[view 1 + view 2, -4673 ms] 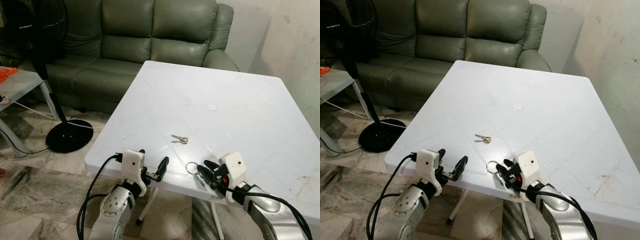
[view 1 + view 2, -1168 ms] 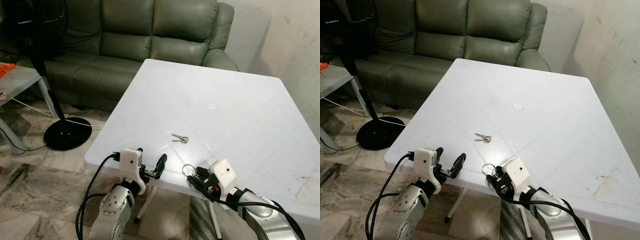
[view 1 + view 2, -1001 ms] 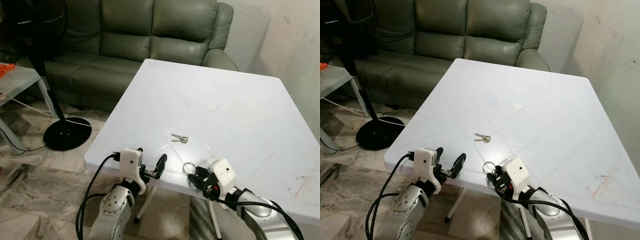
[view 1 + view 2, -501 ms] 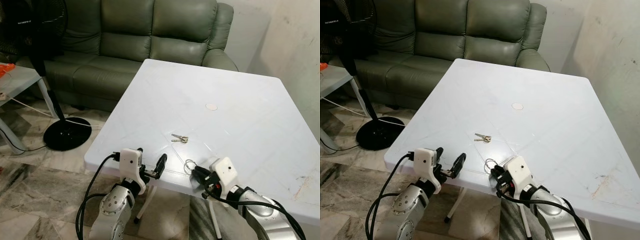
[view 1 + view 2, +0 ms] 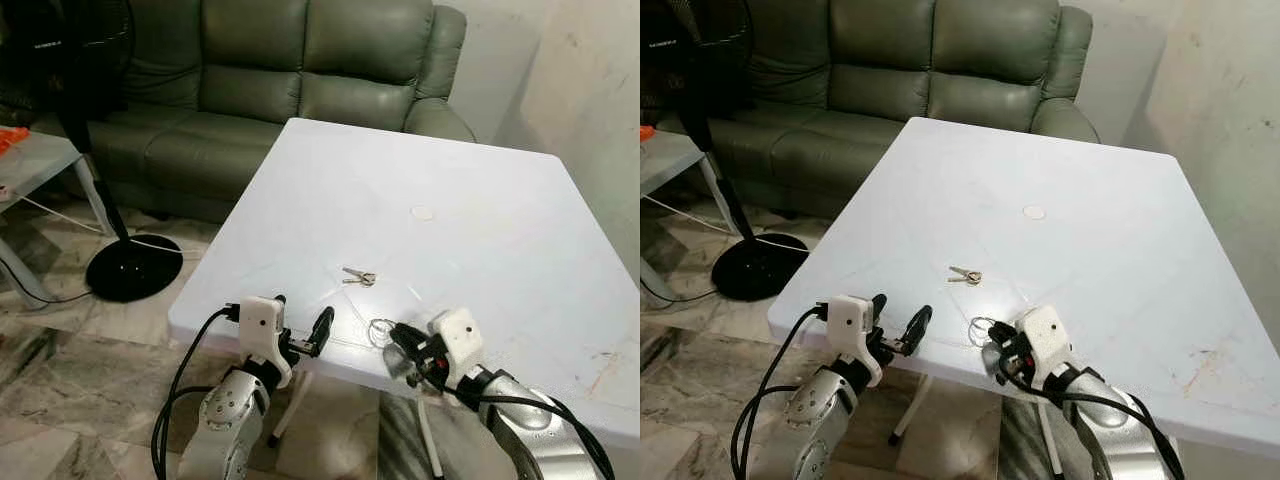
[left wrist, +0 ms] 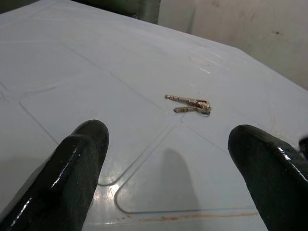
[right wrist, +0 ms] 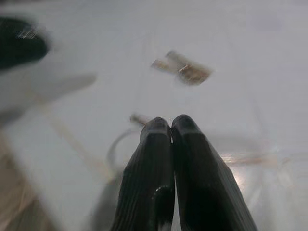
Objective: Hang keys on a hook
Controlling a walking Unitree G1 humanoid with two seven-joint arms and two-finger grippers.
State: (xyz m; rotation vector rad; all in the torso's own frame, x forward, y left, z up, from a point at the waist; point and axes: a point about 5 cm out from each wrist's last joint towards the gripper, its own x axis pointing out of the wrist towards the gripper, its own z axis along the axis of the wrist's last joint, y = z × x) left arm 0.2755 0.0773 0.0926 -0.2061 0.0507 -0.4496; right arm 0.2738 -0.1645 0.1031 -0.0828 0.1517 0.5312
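A small bunch of keys (image 5: pixel 360 277) lies flat on the white table (image 5: pixel 480 200), a little back from its front edge; the left wrist view has these keys (image 6: pixel 188 103) ahead of the fingers. My right gripper (image 5: pixel 400 338) is at the table's front edge, shut on a thin metal key ring (image 5: pixel 380 327) that sticks out from its tips toward the keys. In the right wrist view the two fingers (image 7: pixel 156 144) press together with the ring (image 7: pixel 115 144) beside them. My left gripper (image 5: pixel 303 318) hovers open at the front edge, left of the ring, holding nothing.
A small round disc (image 5: pixel 423 213) sits on the table farther back. A green sofa (image 5: pixel 300 70) stands behind the table. A black standing fan (image 5: pixel 130 270) and a side table (image 5: pixel 40 165) are on the left. A wall (image 5: pixel 600 100) runs along the right.
My right gripper has barely moved at the table's edge, still holding the key ring. The left gripper and the keys have stayed put.
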